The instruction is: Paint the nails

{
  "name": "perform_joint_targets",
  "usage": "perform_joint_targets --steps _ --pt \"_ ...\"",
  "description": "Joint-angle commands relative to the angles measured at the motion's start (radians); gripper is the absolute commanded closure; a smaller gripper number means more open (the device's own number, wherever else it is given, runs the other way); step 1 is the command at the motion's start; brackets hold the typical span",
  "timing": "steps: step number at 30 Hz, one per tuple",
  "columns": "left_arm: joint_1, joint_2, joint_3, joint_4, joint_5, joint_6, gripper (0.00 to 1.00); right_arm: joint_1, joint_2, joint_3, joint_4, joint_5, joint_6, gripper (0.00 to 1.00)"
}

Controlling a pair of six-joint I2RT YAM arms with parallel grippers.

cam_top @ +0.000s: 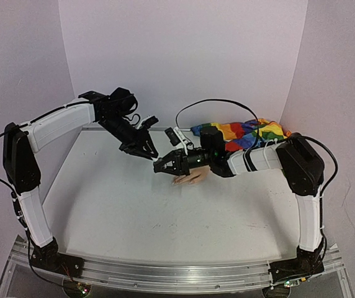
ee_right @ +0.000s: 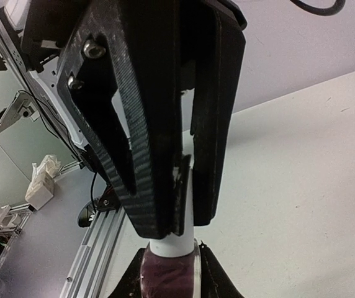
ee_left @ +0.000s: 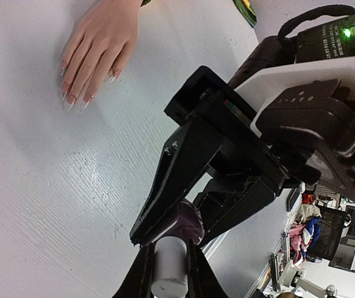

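1 bottle (ee_right: 168,273), right end effector (cam_top: 159,166) near nails (ee_left: 71,99)

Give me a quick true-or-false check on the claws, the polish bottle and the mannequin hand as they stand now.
1. The mannequin hand lies palm down on the table. True.
2. The left claw is open and empty. False: it is shut on the polish bottle.
3. The right claw is closed on the bottle's purple body. True.
4. The bottle stands on the table. False: it is held up between the two claws.
5. The rainbow sleeve lies at the near edge by the arm bases. False: it is at the far right, by the back wall.
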Motion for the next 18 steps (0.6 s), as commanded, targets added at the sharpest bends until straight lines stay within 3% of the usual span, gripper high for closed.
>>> perform_joint_targets --steps 1,3,6,8,9,10,12,13,15,18 --pt "-0.003 -0.057 0.012 0.018 0.03 0.024 1.0 0.008 0.015 0.063 0.089 -0.052 0.026 0.82" --pt "-0.003 -0.06 0.012 0.017 0.027 0.024 1.0 0.008 0.018 0.07 0.091 -0.051 0.026 0.99" --pt "-0.003 -0.061 0.013 0.014 -0.006 -0.001 1.0 0.008 0.013 0.063 0.09 0.01 0.014 1.0" --pt "-0.003 -0.06 0.016 0.014 -0.072 -0.053 1.0 0.011 -0.017 0.036 0.054 0.217 -0.015 1.0" --pt "-0.003 -0.062 0.016 0.012 -0.131 -0.1 1.0 0.023 -0.046 0.023 -0.006 0.417 -0.066 1.0" --pt "-0.003 -0.067 0.011 0.013 -0.204 -0.195 1.0 0.057 -0.077 0.009 -0.073 0.8 -0.122 1.0" --pt "-0.005 -0.088 -0.02 0.025 -0.331 -0.359 1.0 0.14 -0.122 -0.04 -0.049 1.306 -0.233 1.0" --pt "-0.007 -0.104 -0.045 0.052 -0.374 -0.424 1.0 0.175 -0.129 -0.06 0.011 1.434 -0.296 1.0" --pt "-0.01 -0.135 -0.083 0.101 -0.433 -0.521 1.0 0.195 -0.125 -0.046 0.062 1.507 -0.387 1.0" --pt "-0.01 -0.169 -0.108 0.172 -0.448 -0.588 1.0 0.194 -0.133 -0.029 0.086 1.388 -0.436 1.0"
